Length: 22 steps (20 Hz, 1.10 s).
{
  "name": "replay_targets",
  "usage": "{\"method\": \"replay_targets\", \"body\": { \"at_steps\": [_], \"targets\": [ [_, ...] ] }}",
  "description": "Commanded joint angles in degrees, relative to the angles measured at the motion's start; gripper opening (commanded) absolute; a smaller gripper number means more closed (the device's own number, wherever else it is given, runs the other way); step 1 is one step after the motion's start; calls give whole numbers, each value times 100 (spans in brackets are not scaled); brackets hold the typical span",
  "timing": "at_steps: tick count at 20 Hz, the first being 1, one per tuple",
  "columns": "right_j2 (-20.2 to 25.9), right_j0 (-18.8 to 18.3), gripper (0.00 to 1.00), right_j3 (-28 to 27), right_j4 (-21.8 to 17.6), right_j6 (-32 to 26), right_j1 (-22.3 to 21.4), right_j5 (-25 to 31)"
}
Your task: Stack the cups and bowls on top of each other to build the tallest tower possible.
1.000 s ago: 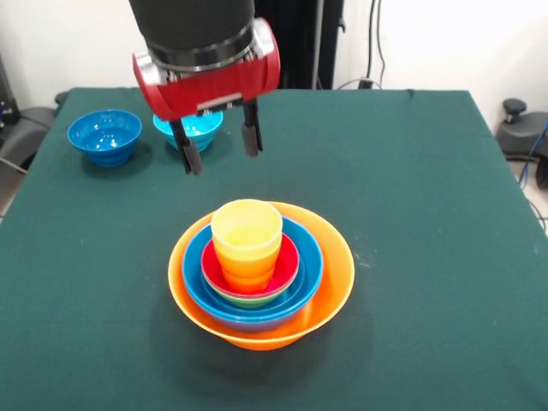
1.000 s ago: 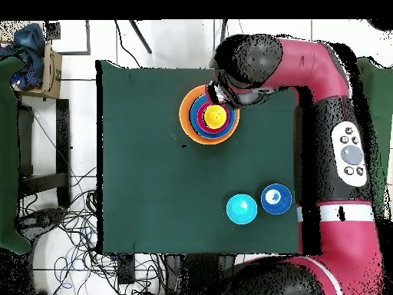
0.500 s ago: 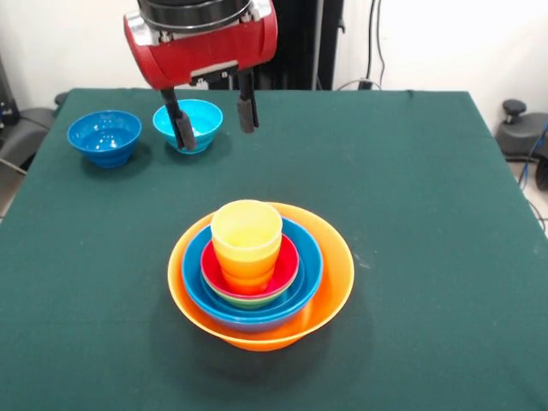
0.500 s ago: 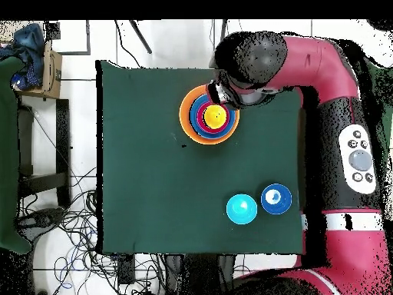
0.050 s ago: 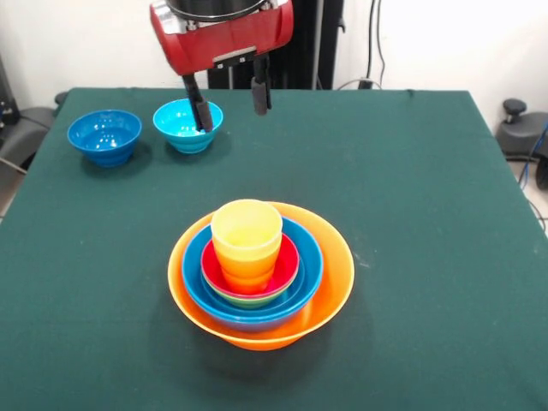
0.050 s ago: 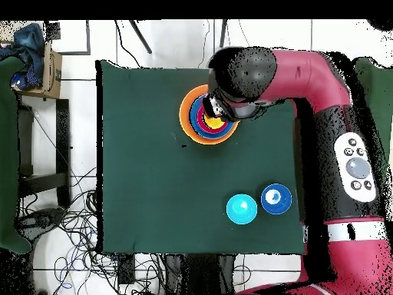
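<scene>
In the front view, the gripper (image 5: 229, 96) hangs at twelve o'clock, fingers apart and empty, above the table (image 5: 411, 214). The tower (image 5: 260, 272) sits at centre; two blue bowls (image 5: 104, 136) wait at ten o'clock. In the overhead view, the arm (image 6: 307, 84) covers part of the tower. Judged next: fetch a loose bowl.

Arm over the tower (image 6: 201, 117)
You see two loose bowls, light-blue (image 6: 242, 209) and dark-blue (image 6: 276, 198), side by side on the green worktop (image 6: 153, 169).
</scene>
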Motion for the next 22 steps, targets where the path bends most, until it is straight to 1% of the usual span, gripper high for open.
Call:
{"method": "replay_targets", "body": {
  "at_steps": [1, 7, 12, 19, 22],
  "targets": [
    [221, 17, 100, 893, -303, -1329, -10, -505],
    [176, 43, 100, 1118, -457, -1209, 33, -885],
    [135, -13, 100, 1362, -614, -1256, 66, -1262],
    [204, -158, 100, 1608, -561, -1385, -1, -1450],
    [175, -101, 100, 1586, -629, -1311, 31, -1487]
  ]
}}
